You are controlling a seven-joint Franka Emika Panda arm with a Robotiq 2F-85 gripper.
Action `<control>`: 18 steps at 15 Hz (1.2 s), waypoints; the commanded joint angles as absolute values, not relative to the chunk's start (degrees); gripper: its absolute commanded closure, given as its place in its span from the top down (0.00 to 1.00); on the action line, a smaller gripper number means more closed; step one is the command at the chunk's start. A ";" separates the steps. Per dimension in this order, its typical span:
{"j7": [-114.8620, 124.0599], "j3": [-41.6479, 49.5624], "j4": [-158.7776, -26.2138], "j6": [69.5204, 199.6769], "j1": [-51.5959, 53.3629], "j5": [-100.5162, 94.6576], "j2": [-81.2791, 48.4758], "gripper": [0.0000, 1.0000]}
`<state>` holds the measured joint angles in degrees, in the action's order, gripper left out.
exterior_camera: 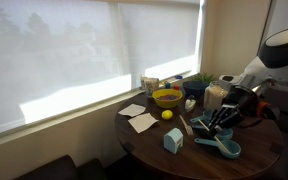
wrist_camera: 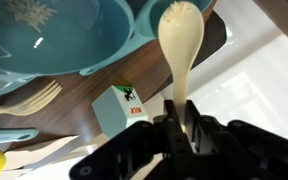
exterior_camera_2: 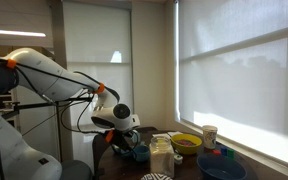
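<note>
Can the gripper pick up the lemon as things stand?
Probably not: the gripper is shut on a pale spoon, though the lemon lies uncovered beside the yellow bowl.

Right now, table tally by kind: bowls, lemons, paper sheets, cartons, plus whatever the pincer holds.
bowls: 2 (yellow bowl, blue bowl)
lemon: 1
paper sheets: 2
carton: 1
spoon, clamped in the pincer: 1
total: 7

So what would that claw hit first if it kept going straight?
Likely the teal bowl: the gripper is shut on a pale spoon whose tip lies beside the bowl's rim in the wrist view, though depth is unclear.
</note>
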<state>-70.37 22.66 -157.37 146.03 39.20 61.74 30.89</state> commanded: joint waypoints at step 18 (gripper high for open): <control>-79.52 -3.28 -157.15 132.95 10.08 72.48 32.41 0.03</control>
<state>-81.31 -0.71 -157.23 133.28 11.87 71.81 30.13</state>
